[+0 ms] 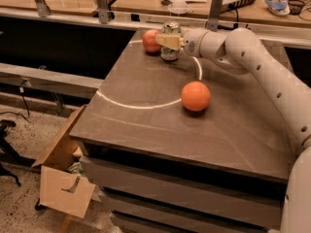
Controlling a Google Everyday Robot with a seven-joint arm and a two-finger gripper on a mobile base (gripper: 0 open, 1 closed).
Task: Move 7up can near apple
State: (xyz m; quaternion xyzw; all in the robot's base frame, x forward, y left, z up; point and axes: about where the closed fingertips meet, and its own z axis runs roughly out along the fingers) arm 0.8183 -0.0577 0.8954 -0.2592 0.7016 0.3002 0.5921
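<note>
The gripper releases the can on the brown table, apple just past its tips; 1 box on the speckled floor below.

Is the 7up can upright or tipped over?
Upright: the 7up can stands on its base on the table beside the apple, with the gripper releasing it.

At the upper middle of the frame the gripper releases the can, which stands just beside the apple near the table's far edge, crowding that corner. The orange sits alone mid-table. The arm spans the right side. The tabletop's left and near parts lie open.
</note>
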